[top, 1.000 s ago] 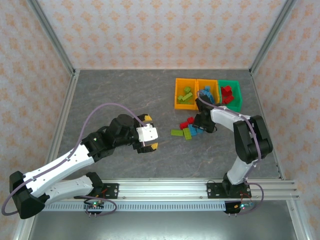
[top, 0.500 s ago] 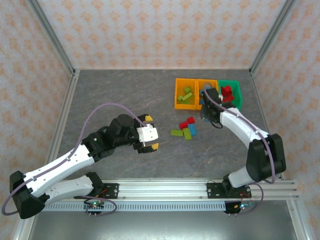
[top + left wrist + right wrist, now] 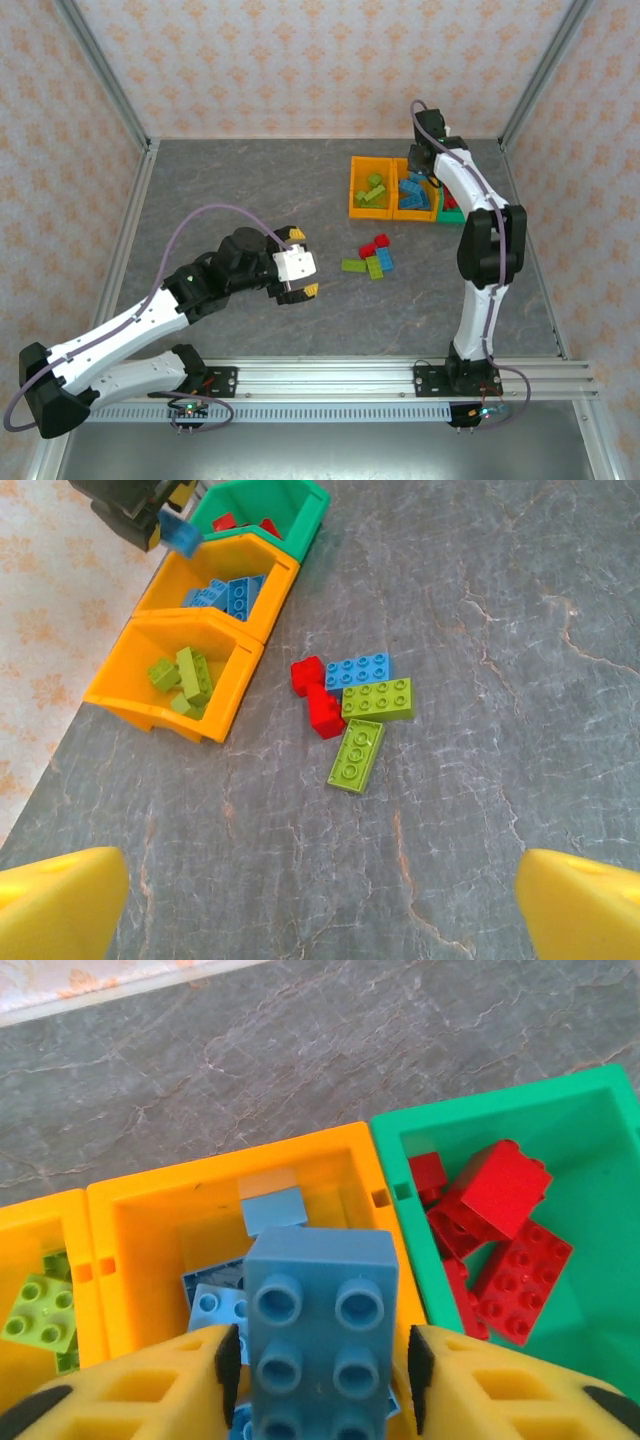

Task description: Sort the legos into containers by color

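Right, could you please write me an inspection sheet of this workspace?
Surface: grey marbled table.
Job's things: left orange bin holds lime bricks; middle orange bin holds blue bricks; green bin holds red bricks. On the table: loose red bricks, loose blue brick, two loose lime bricks.
Clutter: nothing seen.
Grippers: right pincer opening around blue brick above the middle orange bin; left pincer open, empty, above the table.
Cables: purple cable loops along each arm.
Surroundings: patterned walls, metal frame posts.

Overhead from behind, left wrist far, right wrist close, sharing bins (image 3: pixel 370 213)
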Tool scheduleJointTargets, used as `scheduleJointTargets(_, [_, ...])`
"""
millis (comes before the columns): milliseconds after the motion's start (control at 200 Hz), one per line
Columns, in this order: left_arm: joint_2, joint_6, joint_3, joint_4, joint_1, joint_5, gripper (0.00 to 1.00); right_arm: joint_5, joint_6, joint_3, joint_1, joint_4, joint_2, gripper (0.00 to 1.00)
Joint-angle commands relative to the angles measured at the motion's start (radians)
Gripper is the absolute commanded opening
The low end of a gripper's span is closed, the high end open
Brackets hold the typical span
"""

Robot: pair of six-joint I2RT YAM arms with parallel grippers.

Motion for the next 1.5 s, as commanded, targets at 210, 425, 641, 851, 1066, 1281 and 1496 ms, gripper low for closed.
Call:
scheduleJointTargets(210, [0.017,-0.198,0.005,0.092,0.024,-0.053,1.00,-0.066,0.064,-0.064,0.011,-0.139,-0.223,0.63])
scheduleJointTargets(425, [0.206,-0.459,0.215,-0.085,0.039,-0.109,0.92,-0.267,0.130,-0.456,0.077,-0.109,-0.634,0.68])
scheduleJointTargets(641, [0.490,-0.553,0.447,-0.318,-0.035,-0.079,0.75,-0.334,0.210,-0.740,0.146,-0.204,-1.014,0.75])
scheduleJointTargets(851, [0.855,-0.551,0.708,-0.501,-0.035,-0.055,0.77,-0.426,0.346,-0.901,0.147,-0.182,-1.232,0.76])
scheduleJointTargets(1066, [1.100,-0.437,0.859,-0.518,-0.035,-0.113,0.79,-0.388,0.311,-0.854,0.147,-0.272,-1.243,0.78])
scheduleJointTargets(1281, [1.240,-0.358,0.953,-0.565,-0.034,-0.149,0.81,-0.391,0.329,-0.852,0.146,-0.275,-1.267,0.79])
scheduleJointTargets(1496, [1.287,-0.322,0.952,-0.573,-0.034,-0.116,0.63,-0.388,0.352,-0.857,0.147,-0.276,-1.277,0.79])
